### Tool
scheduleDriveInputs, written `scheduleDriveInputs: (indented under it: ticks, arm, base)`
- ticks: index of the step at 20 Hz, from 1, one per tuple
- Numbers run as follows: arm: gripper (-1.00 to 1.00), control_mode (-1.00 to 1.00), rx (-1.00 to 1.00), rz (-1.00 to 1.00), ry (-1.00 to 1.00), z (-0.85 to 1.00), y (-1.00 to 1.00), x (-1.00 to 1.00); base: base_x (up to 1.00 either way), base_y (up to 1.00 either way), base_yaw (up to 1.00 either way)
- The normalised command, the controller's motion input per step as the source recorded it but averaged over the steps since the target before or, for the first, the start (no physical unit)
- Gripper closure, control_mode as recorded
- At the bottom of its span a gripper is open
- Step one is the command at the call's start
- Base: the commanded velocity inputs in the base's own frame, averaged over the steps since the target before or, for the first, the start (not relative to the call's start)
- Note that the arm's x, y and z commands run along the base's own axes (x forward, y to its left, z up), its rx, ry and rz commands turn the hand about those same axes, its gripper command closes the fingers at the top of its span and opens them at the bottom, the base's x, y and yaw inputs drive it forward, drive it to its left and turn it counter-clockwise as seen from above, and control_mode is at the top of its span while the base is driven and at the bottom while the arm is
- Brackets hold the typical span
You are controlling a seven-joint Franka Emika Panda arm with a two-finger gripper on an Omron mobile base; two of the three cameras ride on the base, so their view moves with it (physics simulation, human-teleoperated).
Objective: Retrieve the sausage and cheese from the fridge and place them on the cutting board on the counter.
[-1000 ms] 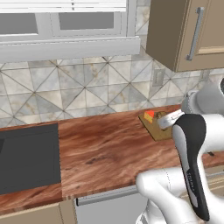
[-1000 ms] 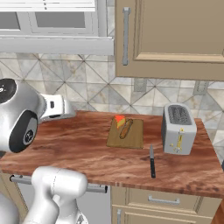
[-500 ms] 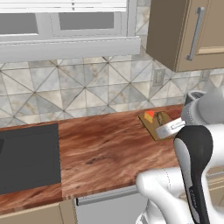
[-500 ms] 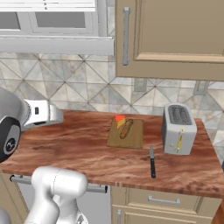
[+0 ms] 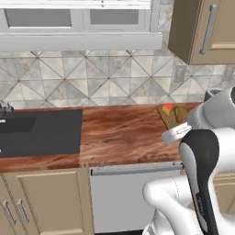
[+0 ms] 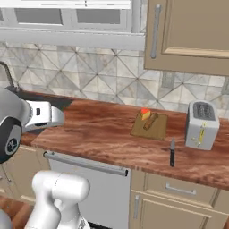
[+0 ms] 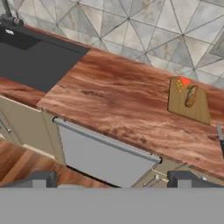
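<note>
a toaster (image 6: 201, 125) stands beside a knife (image 6: 172, 152); dishwasher (image 7: 105, 158) below.

Sausage (image 6: 150, 121), cheese (image 6: 145, 113) on cutting board (image 6: 156, 131)

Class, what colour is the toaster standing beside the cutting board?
The toaster is white with a yellow mark on its front, clearest in the right base view.
</note>
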Motion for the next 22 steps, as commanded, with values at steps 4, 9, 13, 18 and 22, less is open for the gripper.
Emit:
scheduleDriveInputs:
  ticks: [4, 9, 13, 18, 22]
  arm:
    - [-1.0, 1.0, 0.0, 0.0, 0.0, 0.0, 0.0, 0.0]
    - [-1.0, 1.0, 0.0, 0.0, 0.0, 0.0, 0.0, 0.0]
    - [-1.0, 1.0, 0.0, 0.0, 0.0, 0.0, 0.0, 0.0]
    - [-1.0, 1.0, 0.0, 0.0, 0.0, 0.0, 0.0, 0.0]
    - [-1.0, 1.0, 0.0, 0.0, 0.0, 0.0, 0.0, 0.0]
  base:
    - [-0.47, 0.55, 0.77]
    - [-0.22, 0.28, 1.0]
    - [-0.11, 0.05, 1.0]
    - [-0.05, 0.01, 1.0]
    - [-0.01, 0.0, 1.0]
